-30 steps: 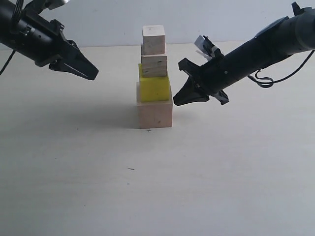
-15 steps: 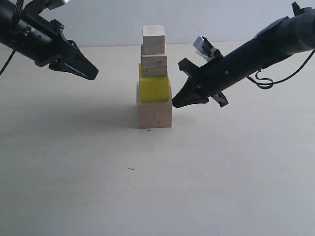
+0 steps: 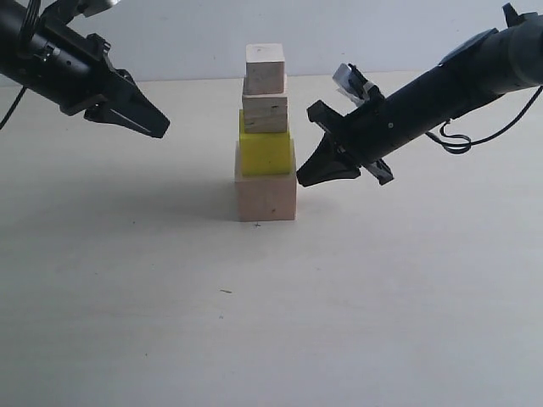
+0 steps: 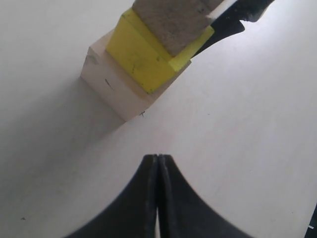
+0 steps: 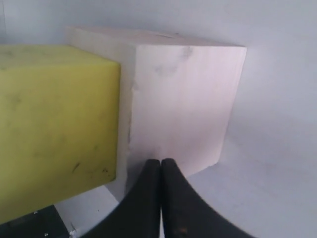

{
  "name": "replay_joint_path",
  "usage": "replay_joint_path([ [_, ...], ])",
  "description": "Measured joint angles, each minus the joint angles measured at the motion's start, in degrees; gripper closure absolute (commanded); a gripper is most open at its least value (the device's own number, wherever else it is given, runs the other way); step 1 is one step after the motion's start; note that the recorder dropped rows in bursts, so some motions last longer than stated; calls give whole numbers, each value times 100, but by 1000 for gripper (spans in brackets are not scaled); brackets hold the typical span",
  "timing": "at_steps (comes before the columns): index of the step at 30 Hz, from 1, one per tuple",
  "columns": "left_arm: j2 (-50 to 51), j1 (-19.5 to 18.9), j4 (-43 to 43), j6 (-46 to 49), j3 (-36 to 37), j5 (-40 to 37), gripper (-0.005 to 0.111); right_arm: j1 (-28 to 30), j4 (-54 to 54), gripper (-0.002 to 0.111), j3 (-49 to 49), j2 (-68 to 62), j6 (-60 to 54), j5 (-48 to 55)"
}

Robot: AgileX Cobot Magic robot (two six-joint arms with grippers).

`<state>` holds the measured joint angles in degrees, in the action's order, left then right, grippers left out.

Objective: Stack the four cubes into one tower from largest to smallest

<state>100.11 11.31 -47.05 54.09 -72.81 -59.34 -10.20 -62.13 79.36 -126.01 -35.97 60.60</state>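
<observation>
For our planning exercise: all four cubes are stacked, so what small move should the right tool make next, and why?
Probably draw the right tool straight back from the tower. The tiny cube already tops the grained cube, yellow cube and large base cube, and the shut tool's tip sits close beside the base, where a slip could topple it.

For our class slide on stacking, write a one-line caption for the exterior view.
Four-cube tower stands between the shut left pincer and the shut right pincer.
</observation>
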Motion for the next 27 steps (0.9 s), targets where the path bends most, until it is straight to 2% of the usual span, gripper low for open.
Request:
replay_joint_path([
  [10, 0, 0, 0, -122, 0, 121, 107, 19, 895, 108, 0, 327, 81, -792],
  [15, -148, 0, 4, -237, 0, 513, 107, 163, 1783, 108, -41, 925, 395, -1326],
  [19, -354, -68, -51, -382, 63, 980, 107, 322, 2021, 108, -524, 1622, 384, -2048],
  [23, -613, -272, -417, -361, 472, 1580, 107, 352, 2058, 108, -1199, 2474, 5, -2862],
  [27, -1054, -479, -1030, 42, 1267, 2403, 107, 352, 1822, 108, -1869, 3383, -633, -3581],
])
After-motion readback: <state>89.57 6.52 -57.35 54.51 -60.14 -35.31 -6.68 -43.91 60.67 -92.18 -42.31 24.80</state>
